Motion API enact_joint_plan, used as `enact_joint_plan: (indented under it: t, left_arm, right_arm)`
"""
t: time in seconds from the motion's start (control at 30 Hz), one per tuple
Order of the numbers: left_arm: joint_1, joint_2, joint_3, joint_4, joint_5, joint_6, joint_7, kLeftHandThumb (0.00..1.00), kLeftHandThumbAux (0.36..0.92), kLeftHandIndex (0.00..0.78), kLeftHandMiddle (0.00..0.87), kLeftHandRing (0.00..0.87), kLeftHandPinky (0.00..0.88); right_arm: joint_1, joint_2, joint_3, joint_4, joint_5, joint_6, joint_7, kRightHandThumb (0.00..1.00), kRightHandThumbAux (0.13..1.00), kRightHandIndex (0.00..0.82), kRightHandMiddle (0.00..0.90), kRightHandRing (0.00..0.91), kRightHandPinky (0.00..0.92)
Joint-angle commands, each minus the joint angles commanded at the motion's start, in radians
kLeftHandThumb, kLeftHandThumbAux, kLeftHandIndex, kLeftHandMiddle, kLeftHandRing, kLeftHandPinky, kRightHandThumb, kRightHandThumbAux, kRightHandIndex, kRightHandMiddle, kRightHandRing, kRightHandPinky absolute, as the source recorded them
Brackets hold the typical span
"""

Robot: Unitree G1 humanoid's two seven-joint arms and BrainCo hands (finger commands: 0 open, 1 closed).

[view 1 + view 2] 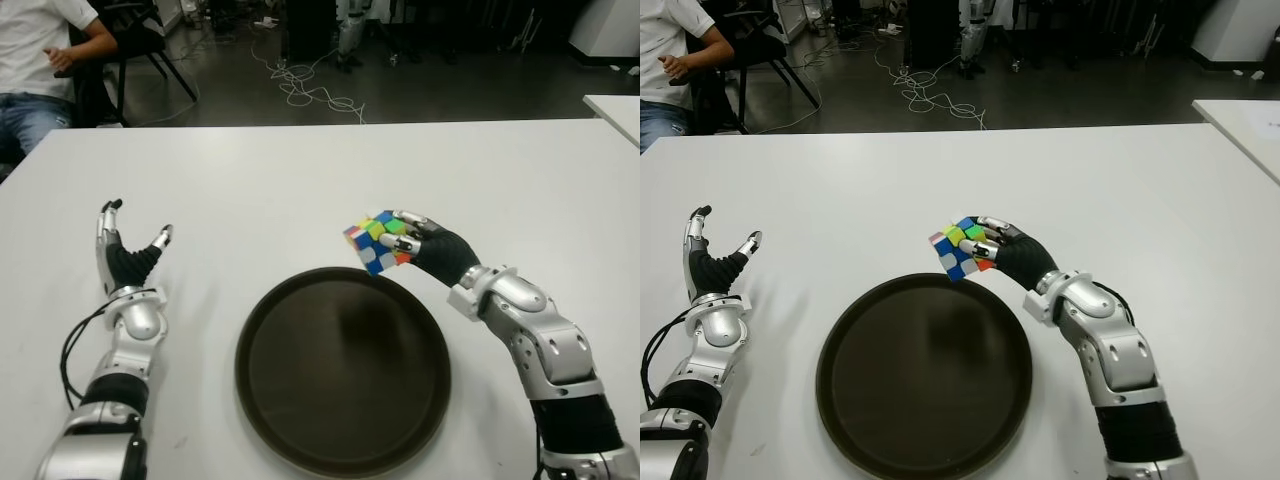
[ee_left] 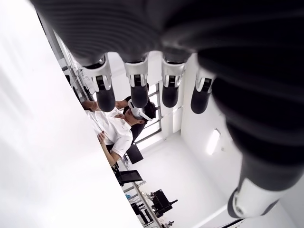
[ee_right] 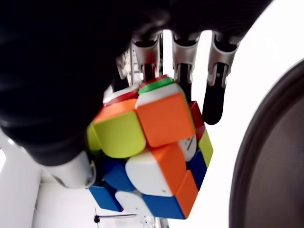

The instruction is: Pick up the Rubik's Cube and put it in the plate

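Note:
My right hand is shut on the Rubik's Cube, holding it above the table just past the far rim of the round dark plate. The wrist view shows the cube pinched between thumb and fingers, with the plate's rim curving close beside it. The plate holds nothing and lies in the middle of the white table near the front. My left hand shows left of the plate, fingers spread and holding nothing.
A person in a white shirt sits beyond the table's far left corner, beside a black chair. Cables lie on the dark floor behind. Another white table's corner shows at the far right.

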Motion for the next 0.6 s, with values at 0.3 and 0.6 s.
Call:
enact_joint_plan:
  t: [0.3,0.6]
  left_arm:
    - [0.001,0.0,0.004,0.003,-0.007,-0.006,-0.009,0.0,0.688,0.034,0.058,0.039,0.038]
    - [0.003,-0.001,0.003,-0.002,-0.003,-0.008,-0.003,0.0,0.71,0.034,0.05,0.034,0.03]
  right_arm:
    - [-0.019,-0.034,0.034,0.017,-0.048,-0.056,0.035,0.709,0.718,0.439,0.79,0.799,0.8]
    - [-0.045,-0.065,0.071,0.033,-0.085,-0.11,0.092,0.707,0.718,0.44,0.797,0.803,0.803]
